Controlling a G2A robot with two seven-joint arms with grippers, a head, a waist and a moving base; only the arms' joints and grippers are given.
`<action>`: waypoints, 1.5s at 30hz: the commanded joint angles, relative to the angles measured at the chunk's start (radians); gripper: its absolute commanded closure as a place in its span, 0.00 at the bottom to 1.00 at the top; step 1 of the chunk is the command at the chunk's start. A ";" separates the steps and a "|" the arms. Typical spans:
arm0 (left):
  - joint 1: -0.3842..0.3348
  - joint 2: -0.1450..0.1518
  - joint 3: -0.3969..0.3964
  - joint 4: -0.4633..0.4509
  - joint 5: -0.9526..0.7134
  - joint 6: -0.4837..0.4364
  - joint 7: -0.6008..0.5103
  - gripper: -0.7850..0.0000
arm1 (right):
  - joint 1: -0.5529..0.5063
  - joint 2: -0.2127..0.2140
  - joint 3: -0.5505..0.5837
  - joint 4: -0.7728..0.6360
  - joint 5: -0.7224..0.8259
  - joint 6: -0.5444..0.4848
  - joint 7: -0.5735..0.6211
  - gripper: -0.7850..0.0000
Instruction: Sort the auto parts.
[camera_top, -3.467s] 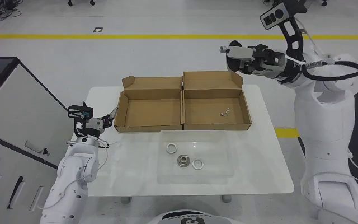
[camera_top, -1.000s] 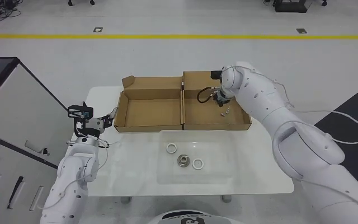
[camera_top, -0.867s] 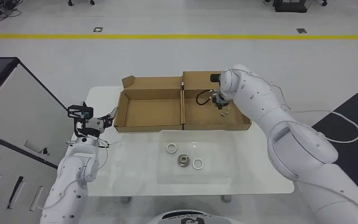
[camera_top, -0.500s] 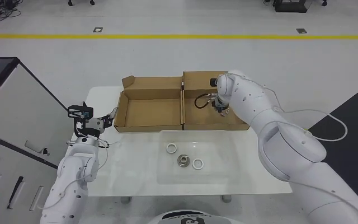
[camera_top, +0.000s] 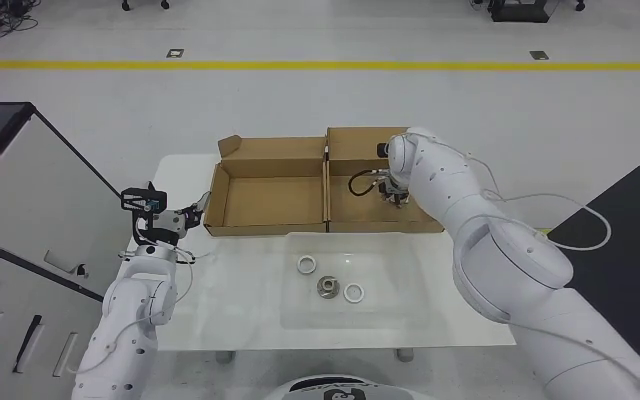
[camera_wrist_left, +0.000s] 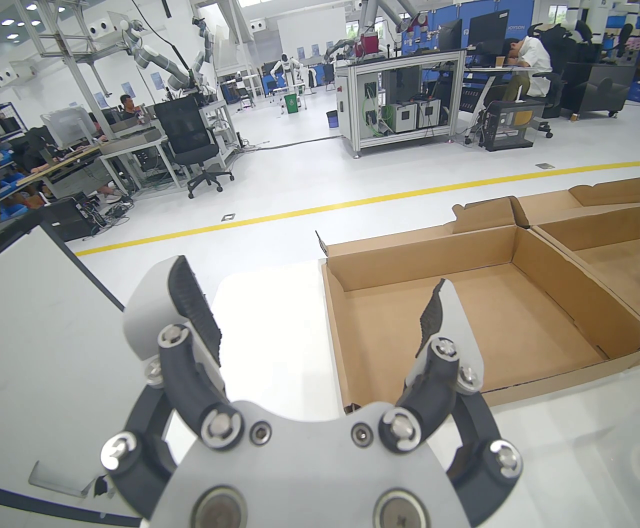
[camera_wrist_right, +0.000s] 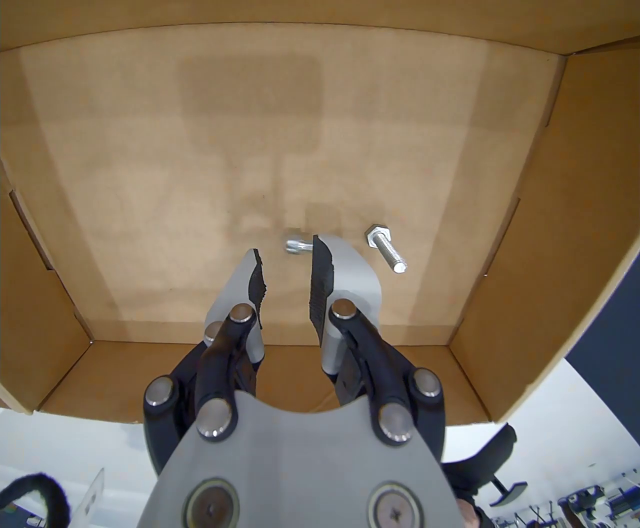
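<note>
In the cardboard box (camera_top: 345, 215) right of centre in the top view, the right gripper (camera_wrist_right: 286, 250) hangs slightly spread and empty above two small bolts (camera_wrist_right: 385, 248), judged light, rigid and slippery steel, best pinched across the threaded shank.

White table (camera_top: 230, 290) with an open left cardboard box (camera_top: 265, 200) touching a right cardboard box (camera_top: 350, 203), clear tray (camera_top: 390, 260) just beside both

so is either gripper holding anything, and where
Nothing held. Left gripper and right gripper are both open and empty; two bolts lie loose in the cardboard box.
</note>
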 joint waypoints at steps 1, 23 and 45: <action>0.000 0.000 0.000 0.000 0.000 0.000 0.000 0.00 | 0.005 -0.002 0.006 0.006 0.006 -0.009 -0.003 0.72; 0.000 0.000 0.000 0.000 0.000 0.000 0.000 0.00 | 0.101 0.048 0.129 -0.049 0.133 -0.314 -0.052 0.00; 0.000 0.000 0.000 0.000 0.000 0.000 0.000 0.00 | 0.003 0.248 0.376 -0.375 0.284 -0.547 0.181 0.00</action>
